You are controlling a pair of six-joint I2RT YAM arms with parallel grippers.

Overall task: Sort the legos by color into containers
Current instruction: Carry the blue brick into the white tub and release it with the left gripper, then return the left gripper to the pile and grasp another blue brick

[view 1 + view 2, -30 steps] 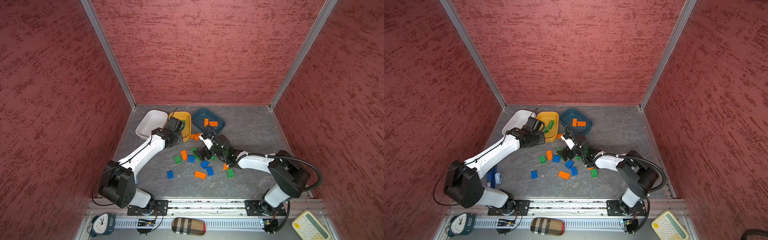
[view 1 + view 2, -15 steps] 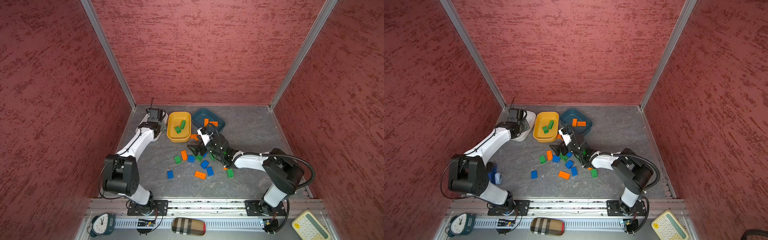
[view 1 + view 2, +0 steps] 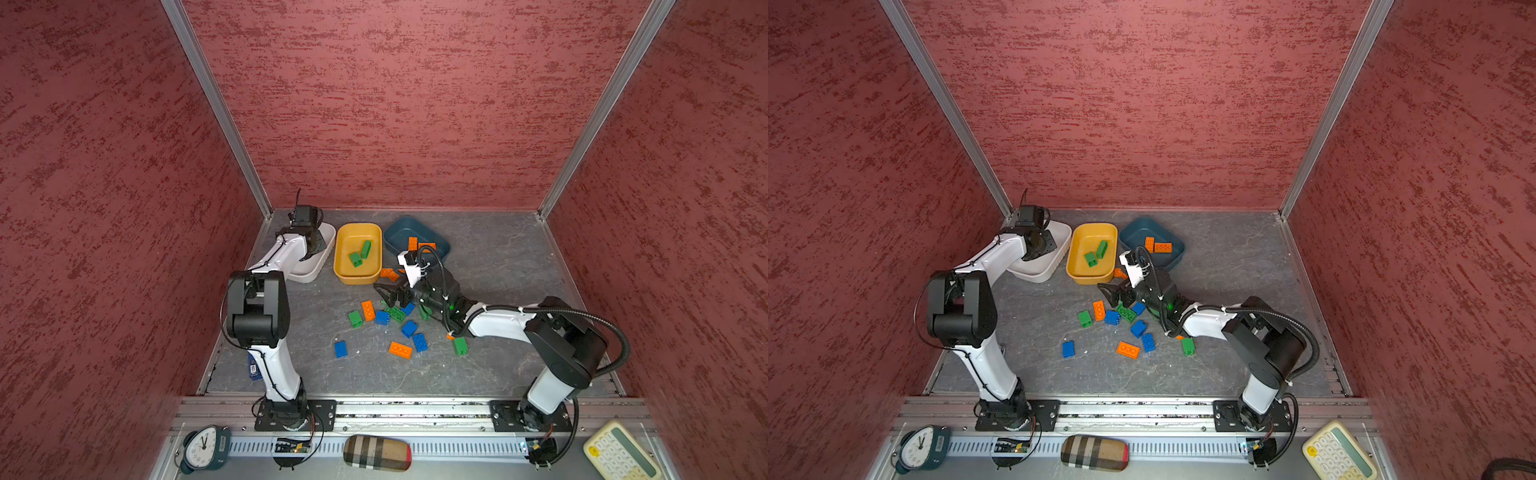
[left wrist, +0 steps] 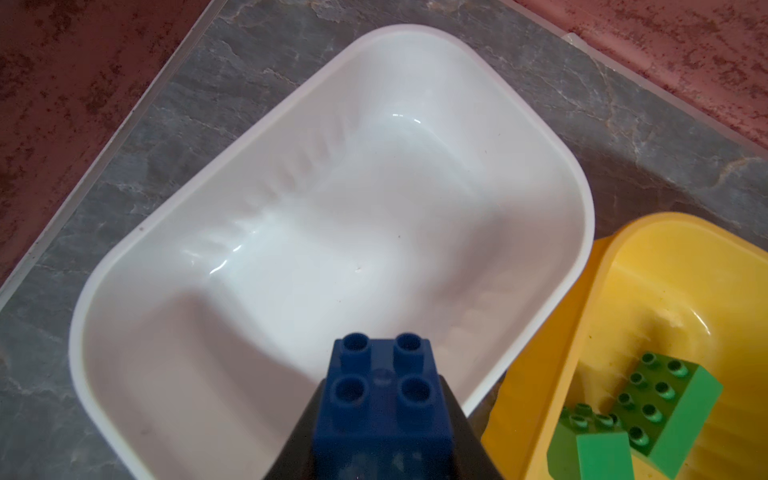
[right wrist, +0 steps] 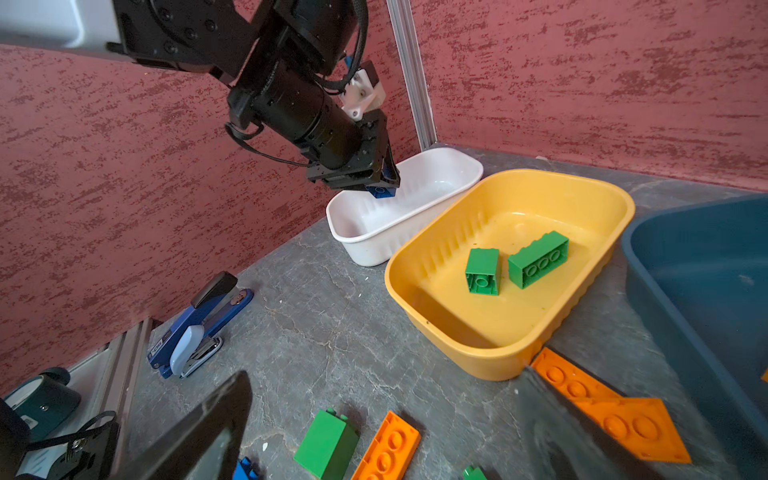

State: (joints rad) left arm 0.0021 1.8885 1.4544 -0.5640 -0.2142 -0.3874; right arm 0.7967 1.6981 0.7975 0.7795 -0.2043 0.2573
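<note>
My left gripper (image 4: 382, 419) is shut on a dark blue lego (image 4: 382, 395) and hangs over the bare white tub (image 4: 582, 199), near its wall beside the yellow tub (image 4: 623, 266). In both top views it (image 3: 309, 245) (image 3: 1040, 245) sits over the white tub (image 3: 309, 272). The yellow tub (image 3: 357, 278) holds two green legos (image 3: 360, 252). Orange legos (image 3: 417, 245) lie in the teal tub (image 3: 436, 239). My right gripper (image 3: 388, 293) (image 5: 386, 374) stands open, well above loose legos: a green one (image 5: 326, 444) and an orange one (image 5: 388, 449). More blue, green and orange legos (image 3: 382, 318) lie scattered nearby.
A blue stapler (image 5: 199, 324) lies by the left wall near my left arm's base. A clock (image 3: 203, 446), a checked case (image 3: 377, 453) and a calculator (image 3: 619, 453) sit beyond the front rail. Red walls close in the left, back and right.
My left gripper has swung from above the yellow tub to above the white tub, carrying the blue lego. My right gripper has slid a little left over the loose legos, still open.
</note>
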